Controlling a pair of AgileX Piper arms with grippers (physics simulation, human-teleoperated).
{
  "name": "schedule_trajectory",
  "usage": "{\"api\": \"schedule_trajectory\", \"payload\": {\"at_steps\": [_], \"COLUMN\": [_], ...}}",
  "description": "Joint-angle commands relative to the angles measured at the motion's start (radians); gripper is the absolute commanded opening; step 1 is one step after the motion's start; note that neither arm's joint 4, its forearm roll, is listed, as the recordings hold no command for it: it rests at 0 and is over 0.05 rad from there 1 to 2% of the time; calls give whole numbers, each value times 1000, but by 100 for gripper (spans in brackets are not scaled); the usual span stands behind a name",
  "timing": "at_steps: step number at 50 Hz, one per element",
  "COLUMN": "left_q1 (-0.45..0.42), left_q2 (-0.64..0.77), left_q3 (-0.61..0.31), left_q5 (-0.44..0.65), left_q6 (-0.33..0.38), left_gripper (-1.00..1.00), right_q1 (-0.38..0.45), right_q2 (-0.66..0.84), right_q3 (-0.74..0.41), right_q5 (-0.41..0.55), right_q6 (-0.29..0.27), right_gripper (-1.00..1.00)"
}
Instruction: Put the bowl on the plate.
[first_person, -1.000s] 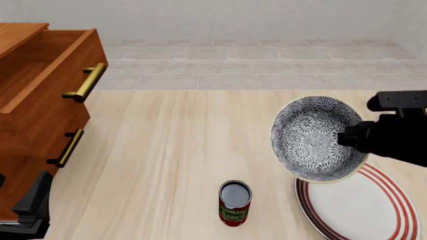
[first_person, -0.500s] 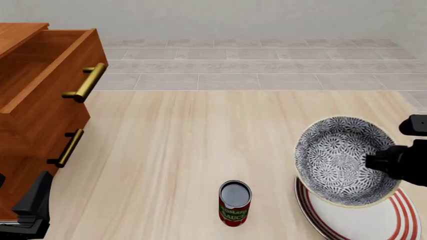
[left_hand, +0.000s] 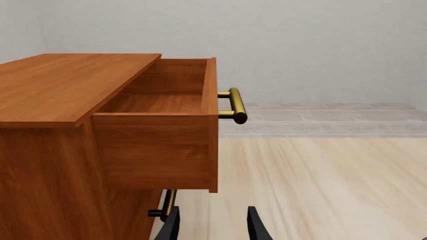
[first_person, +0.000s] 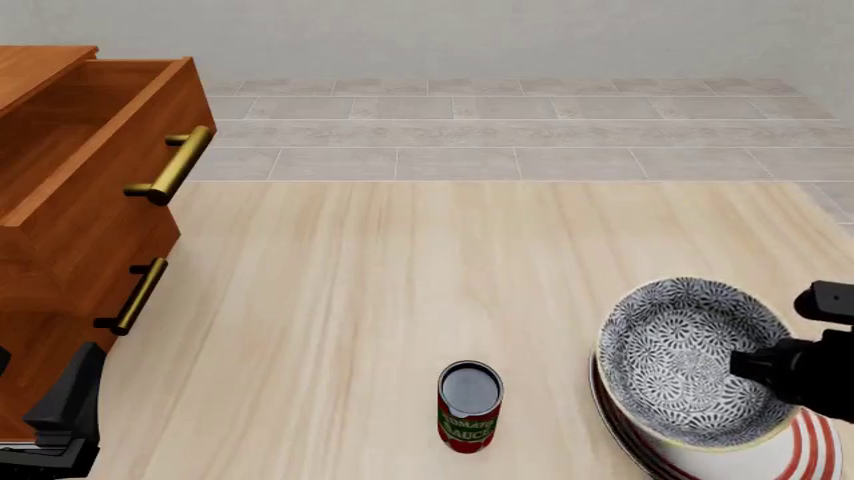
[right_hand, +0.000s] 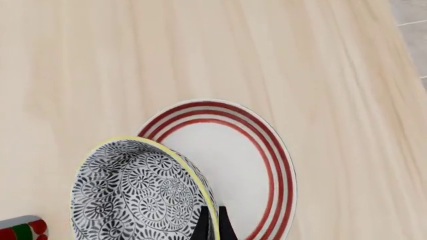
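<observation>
The blue-grey floral bowl (first_person: 681, 360) hangs tilted just over the red-ringed white plate (first_person: 811, 448) at the table's near right, covering most of it. My right gripper (first_person: 750, 366) is shut on the bowl's right rim. In the right wrist view its fingertips (right_hand: 202, 226) pinch the yellowish rim of the bowl (right_hand: 133, 195), with the plate (right_hand: 247, 165) beneath and beyond it. Whether bowl and plate touch I cannot tell. My left gripper (left_hand: 212, 227) stands open and empty at the near left, by the cabinet.
A red tomato-sauce can (first_person: 470, 405) stands upright left of the plate. A wooden cabinet (first_person: 67, 250) with its top drawer (left_hand: 167, 100) pulled out and brass handles (first_person: 174, 165) fills the left side. Tiled floor lies beyond the table's far edge.
My right gripper has carried the bowl down and toward the near right, from above the table's middle right to low over the plate. The left arm and the can have not moved.
</observation>
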Motion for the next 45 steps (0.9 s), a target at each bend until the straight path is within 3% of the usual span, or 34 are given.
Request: {"api": "schedule_trajectory", "payload": {"at_steps": [1, 45], "left_q1": [0, 0], "left_q2": [0, 0], "left_q3": [0, 0], "left_q5": [0, 0], "left_q6": [0, 0], "left_gripper": [100, 100], "right_q1": [-23, -74], "right_q2": [14, 67], "right_q3": [67, 131], "right_q5": [-53, -125], "right_q6": [17, 5], "right_gripper": [-100, -100]}}
